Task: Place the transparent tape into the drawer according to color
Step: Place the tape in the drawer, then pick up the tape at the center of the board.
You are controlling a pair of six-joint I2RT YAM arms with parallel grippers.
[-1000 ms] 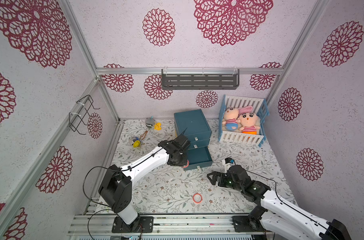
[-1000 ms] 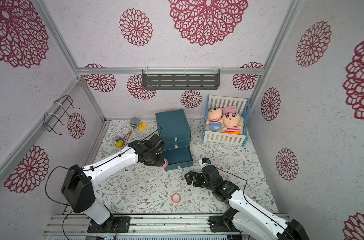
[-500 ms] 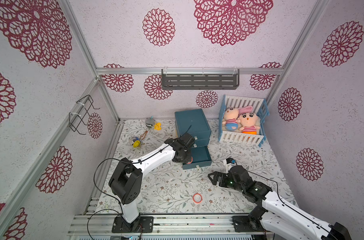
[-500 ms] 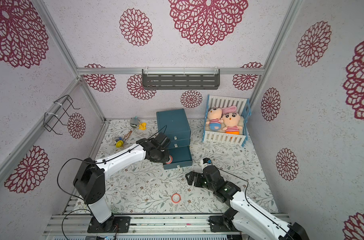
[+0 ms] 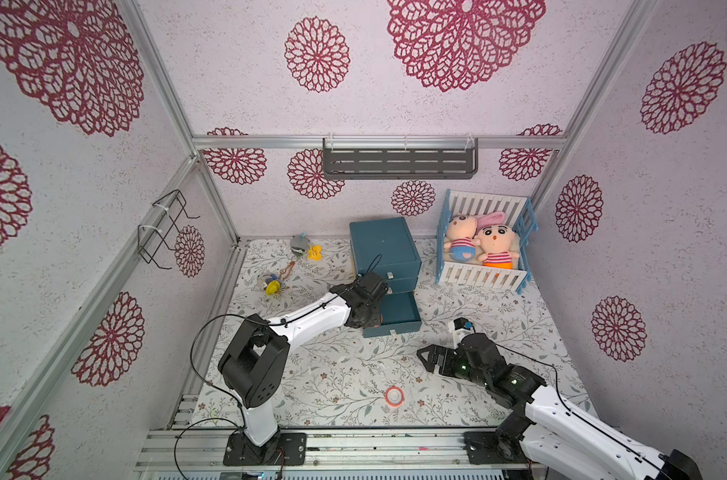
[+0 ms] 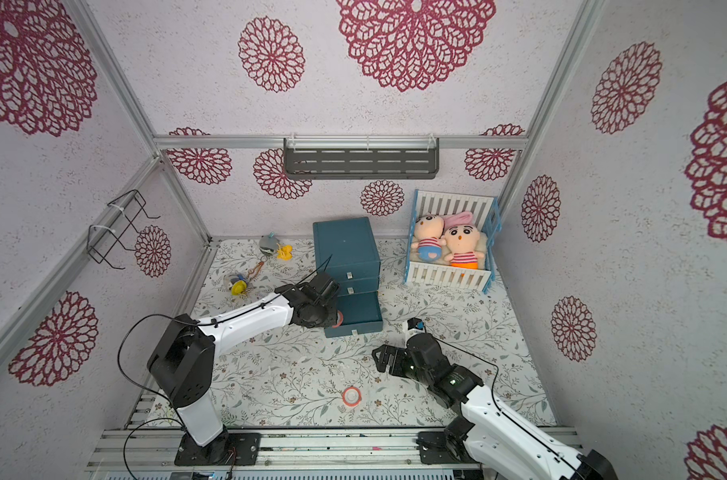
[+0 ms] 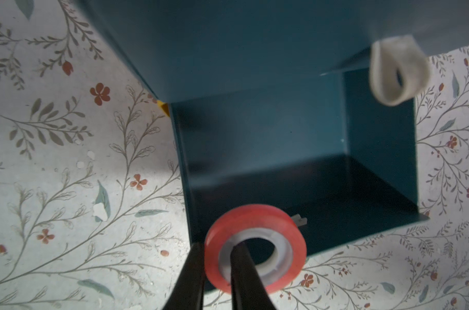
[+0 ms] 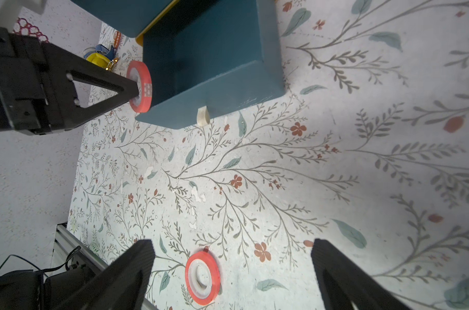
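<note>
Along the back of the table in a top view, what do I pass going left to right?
Grey keychain toy → small yellow toy → blue drawer cabinet → white-and-blue crib.

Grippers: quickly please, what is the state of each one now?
Left gripper: closed on a red-orange tape ring.
Right gripper: open, holding nothing.

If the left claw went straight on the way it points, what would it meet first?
Probably the open drawer, likely its floor: the left claw, shut on the red tape, points into it. Depth unclear.
</note>
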